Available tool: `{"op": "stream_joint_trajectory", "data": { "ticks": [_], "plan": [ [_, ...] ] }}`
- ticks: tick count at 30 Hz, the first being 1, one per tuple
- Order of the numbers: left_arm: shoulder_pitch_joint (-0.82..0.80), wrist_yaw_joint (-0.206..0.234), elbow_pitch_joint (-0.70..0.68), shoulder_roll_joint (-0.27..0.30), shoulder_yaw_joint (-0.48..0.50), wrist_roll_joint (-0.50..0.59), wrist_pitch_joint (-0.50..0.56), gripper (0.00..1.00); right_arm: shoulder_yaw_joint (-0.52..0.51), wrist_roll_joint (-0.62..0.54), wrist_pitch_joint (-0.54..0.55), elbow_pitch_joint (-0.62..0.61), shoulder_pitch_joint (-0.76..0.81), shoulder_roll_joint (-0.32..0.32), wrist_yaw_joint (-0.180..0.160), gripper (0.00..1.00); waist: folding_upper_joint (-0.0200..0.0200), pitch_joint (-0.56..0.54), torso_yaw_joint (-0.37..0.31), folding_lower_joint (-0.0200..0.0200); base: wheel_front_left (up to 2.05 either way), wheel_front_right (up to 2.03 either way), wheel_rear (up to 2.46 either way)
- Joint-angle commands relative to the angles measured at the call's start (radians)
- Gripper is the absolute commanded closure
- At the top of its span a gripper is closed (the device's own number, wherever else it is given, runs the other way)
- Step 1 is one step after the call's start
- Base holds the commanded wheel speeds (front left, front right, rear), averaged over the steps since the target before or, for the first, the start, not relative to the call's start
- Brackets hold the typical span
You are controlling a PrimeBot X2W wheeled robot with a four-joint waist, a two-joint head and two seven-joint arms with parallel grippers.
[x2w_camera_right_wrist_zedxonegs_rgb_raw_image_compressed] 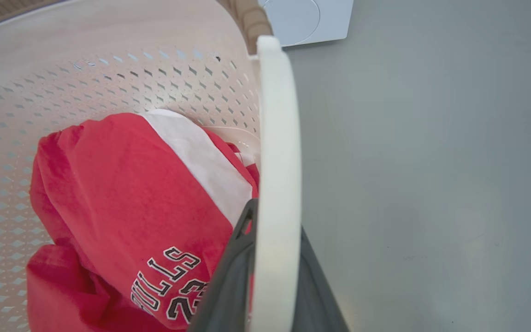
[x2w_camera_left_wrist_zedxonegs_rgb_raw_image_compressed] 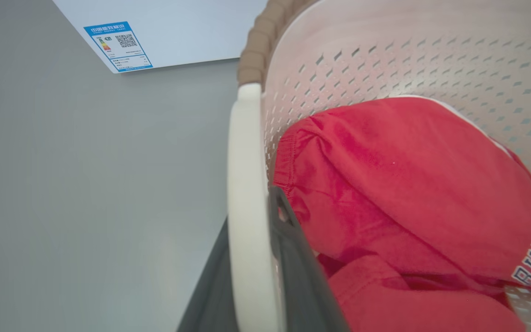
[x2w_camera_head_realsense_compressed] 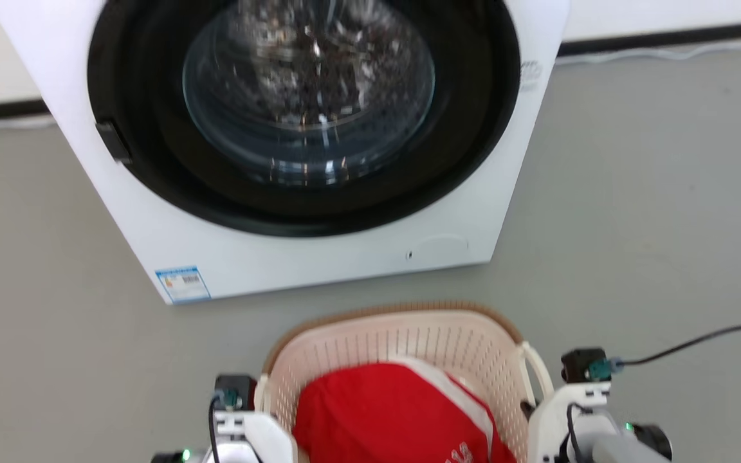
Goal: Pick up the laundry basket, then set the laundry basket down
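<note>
The laundry basket (x2w_camera_head_realsense_compressed: 402, 341) lies between my hands, long axis nine to three: left hand (x2w_camera_left_wrist_zedxonegs_rgb_raw_image_compressed: 251, 230) pinches its nine-o'clock handle (x2w_camera_left_wrist_zedxonegs_rgb_raw_image_compressed: 244, 138), right hand (x2w_camera_right_wrist_zedxonegs_rgb_raw_image_compressed: 277, 226) its three-o'clock handle (x2w_camera_right_wrist_zedxonegs_rgb_raw_image_compressed: 277, 115).

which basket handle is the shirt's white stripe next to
The right handle, held by the right gripper: the white stripe of the red shirt lies beside it. The left handle has only red cloth beside it.

laundry basket (x2w_camera_head_realsense_compressed: 409, 341): matt perforated plastic | garment (x2w_camera_head_realsense_compressed: 377, 411): soft cloth | washing machine (x2w_camera_head_realsense_compressed: 319, 257): glossy shell, glass door (x2w_camera_head_realsense_compressed: 309, 90) | floor (x2w_camera_head_realsense_compressed: 653, 193): smooth, matt
</note>
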Motion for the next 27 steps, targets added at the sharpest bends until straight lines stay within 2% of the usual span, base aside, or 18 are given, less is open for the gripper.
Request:
{"op": "stream_joint_trajectory", "data": {
  "ticks": [1, 14, 27],
  "plan": [
    [0.014, 0.005, -0.014, 0.019, -0.001, -0.011, 0.004, 1.0, 0.019, 0.017, -0.006, -0.013, 0.001, 0.001, 0.006, 1.0, 0.0, -0.06, -0.009, 0.0, 0.0, 0.0, 0.0],
    [0.035, 0.027, -0.034, 0.019, -0.079, -0.092, 0.012, 1.0, 0.044, 0.041, 0.0, -0.012, 0.017, 0.001, 0.006, 1.0, 0.0, -0.107, 0.0, 0.0, 0.0, 0.0, 0.0],
    [0.028, 0.033, -0.021, 0.019, -0.138, -0.153, -0.013, 1.0, 0.026, 0.031, -0.001, -0.012, 0.024, 0.001, 0.006, 1.0, 0.0, -0.12, 0.023, 0.0, 0.0, 0.0, 0.0]
  ]
}}
